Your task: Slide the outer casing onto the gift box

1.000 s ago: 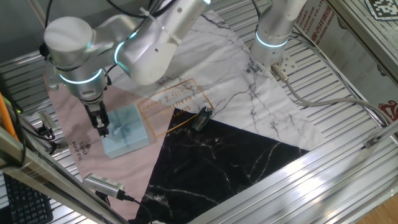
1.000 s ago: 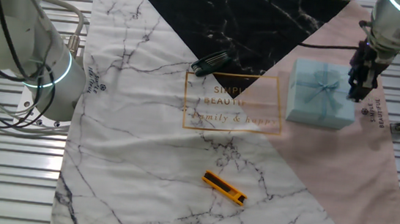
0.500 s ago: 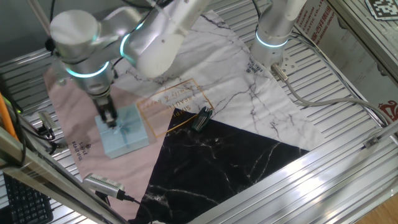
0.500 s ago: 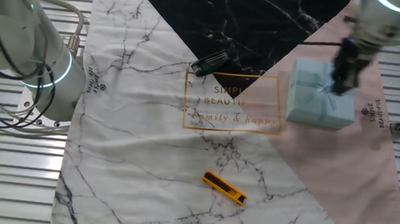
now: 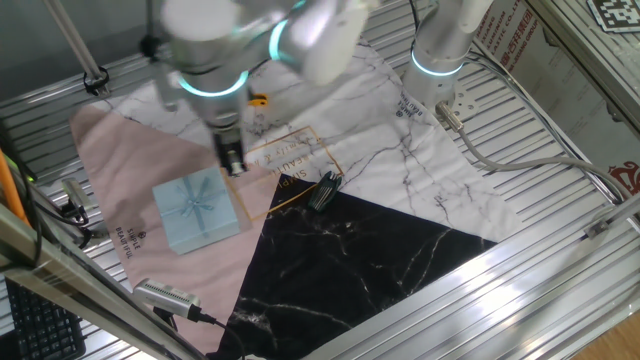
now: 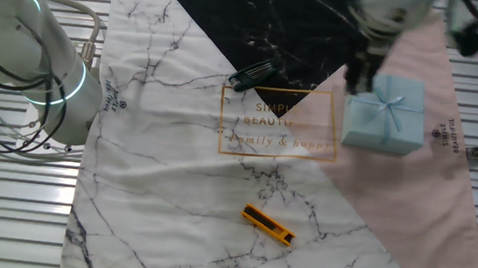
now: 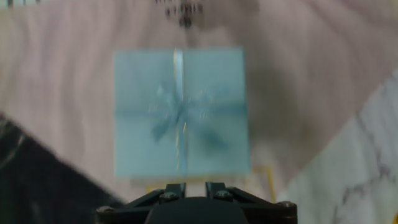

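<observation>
The outer casing (image 5: 195, 210) is a pale blue square with a ribbon-and-bow cross, lying flat on the pink mat; it also shows in the other fixed view (image 6: 386, 113) and fills the middle of the hand view (image 7: 180, 112). No black-lined gift box tray shows apart from it; it is hidden or out of view. My gripper (image 5: 233, 160) hangs above the mat just beyond the casing's corner, towards the gold-lettered patch, not touching it. In the other fixed view the gripper (image 6: 361, 75) is at the casing's left edge. In the hand view the gripper (image 7: 189, 186) has its fingers close together and holds nothing.
A black clip-like object (image 5: 325, 190) lies near the gold lettering, also in the other fixed view (image 6: 252, 74). An orange tool (image 6: 267, 225) lies on the white marble mat. A second arm's base (image 5: 440, 50) stands at the back. A grey device (image 5: 165, 295) lies by the front rail.
My gripper has lifted off the casing's outer edge and swung across it towards the middle of the table. The casing has stayed in place.
</observation>
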{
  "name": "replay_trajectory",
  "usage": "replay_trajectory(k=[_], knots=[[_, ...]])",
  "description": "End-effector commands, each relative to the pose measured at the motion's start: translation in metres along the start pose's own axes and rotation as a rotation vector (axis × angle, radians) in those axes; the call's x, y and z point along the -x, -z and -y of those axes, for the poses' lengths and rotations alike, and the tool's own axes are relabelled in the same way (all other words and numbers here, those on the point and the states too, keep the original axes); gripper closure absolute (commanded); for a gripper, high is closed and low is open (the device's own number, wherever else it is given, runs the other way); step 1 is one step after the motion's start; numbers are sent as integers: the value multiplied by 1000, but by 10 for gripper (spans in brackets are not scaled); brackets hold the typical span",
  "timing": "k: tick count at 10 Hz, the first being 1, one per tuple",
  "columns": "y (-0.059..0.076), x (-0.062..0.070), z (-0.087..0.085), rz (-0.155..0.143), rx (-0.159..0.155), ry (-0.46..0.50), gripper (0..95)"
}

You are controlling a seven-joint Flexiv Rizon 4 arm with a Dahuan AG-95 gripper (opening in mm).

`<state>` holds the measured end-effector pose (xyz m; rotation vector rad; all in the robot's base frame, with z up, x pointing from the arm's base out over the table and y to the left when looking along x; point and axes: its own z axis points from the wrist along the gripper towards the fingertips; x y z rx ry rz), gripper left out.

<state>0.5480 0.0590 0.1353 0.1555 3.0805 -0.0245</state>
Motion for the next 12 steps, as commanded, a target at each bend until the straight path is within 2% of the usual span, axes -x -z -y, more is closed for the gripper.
replay_trajectory(k=[1,3,6,12], knots=[[8,-17,-8,-12,3,13,950],[11,-19,-11,-19,2,31,950],[11,-19,-12,-10,2,40,950],[11,-19,-12,-10,4,61,950]])
